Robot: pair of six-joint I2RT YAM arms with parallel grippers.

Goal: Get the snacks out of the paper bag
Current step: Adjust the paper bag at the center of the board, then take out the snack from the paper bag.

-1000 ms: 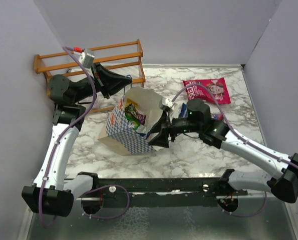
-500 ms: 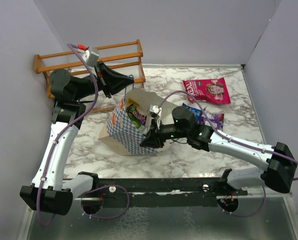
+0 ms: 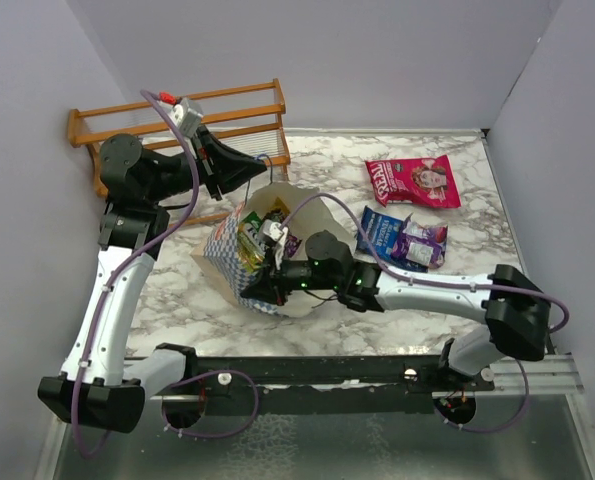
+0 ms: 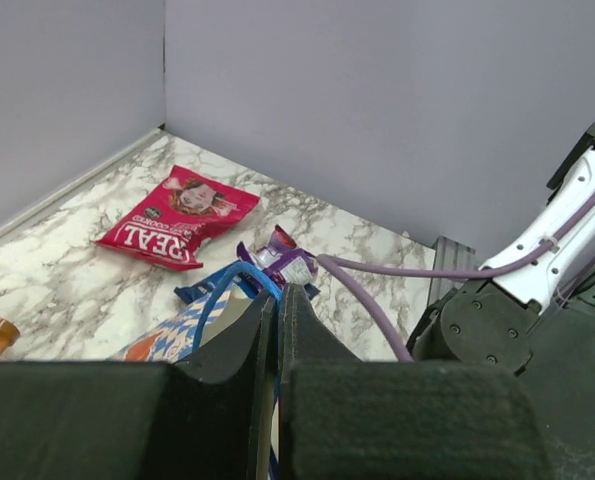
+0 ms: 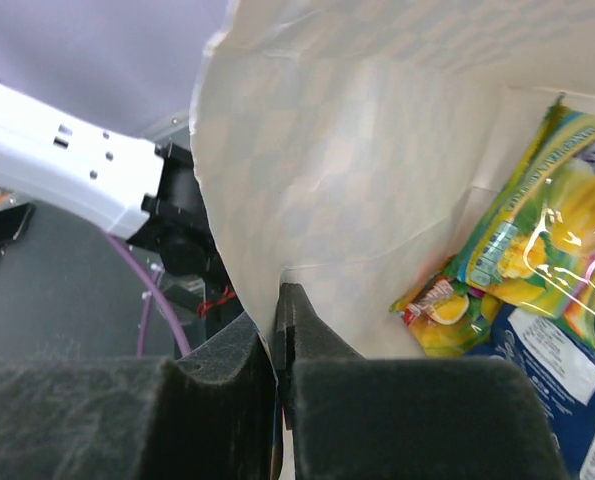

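Observation:
The paper bag lies tilted on the marble table with its mouth open. My left gripper is shut on its blue cord handle at the far rim. My right gripper is shut on the bag's near wall, one finger inside and one outside. Yellow-green snacks and a small orange-yellow pack lie inside the bag. Outside it lie a magenta-pink packet, a blue one and a dark purple one.
A wooden rack stands at the back left, just behind the left arm. Grey walls close the table on the left, back and right. The right arm's purple cable arcs over the bag's right side.
My right arm has swung left to the bag's front and its gripper has shut on the near wall. The bag has shifted a little left. The left gripper keeps its hold.

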